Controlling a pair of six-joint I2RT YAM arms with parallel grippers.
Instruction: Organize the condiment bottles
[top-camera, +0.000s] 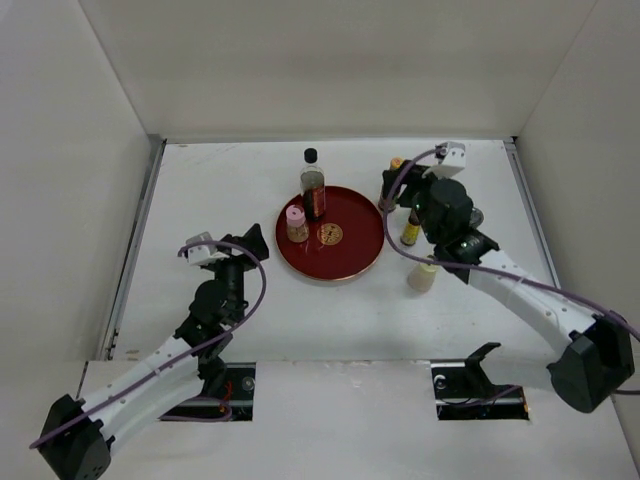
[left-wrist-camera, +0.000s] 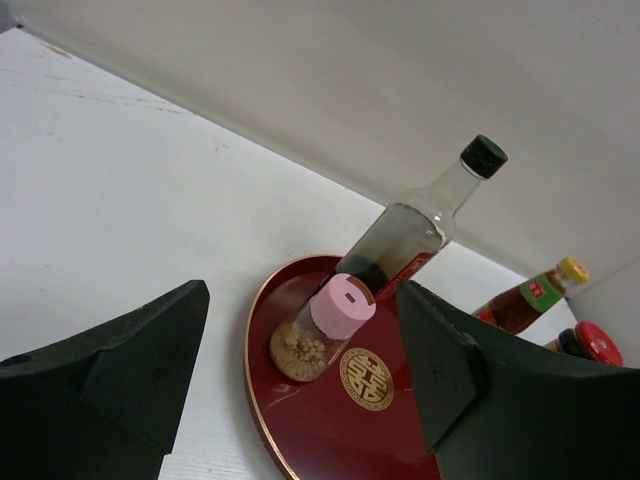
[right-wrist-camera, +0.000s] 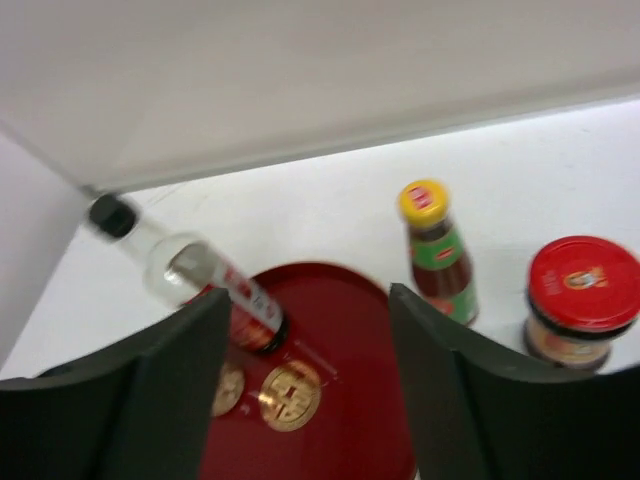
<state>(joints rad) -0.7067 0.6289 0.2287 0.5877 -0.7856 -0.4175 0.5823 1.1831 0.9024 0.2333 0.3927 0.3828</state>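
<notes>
The tall clear bottle with a black cap stands at the back of the round red tray. A pink-capped jar stands beside it on the tray. My left gripper is open and empty, just left of the tray, with the jar and the tall bottle seen between its fingers. My right gripper is open and empty above the tray's right rim. A yellow-capped sauce bottle and a red-capped jar stand on the table just beyond it. A cream-capped bottle stands right of the tray.
Another dark bottle with a yellow label stands under the right arm beside the tray. White walls close in the table at the back and on both sides. The tray's gold emblem shows on its bare floor.
</notes>
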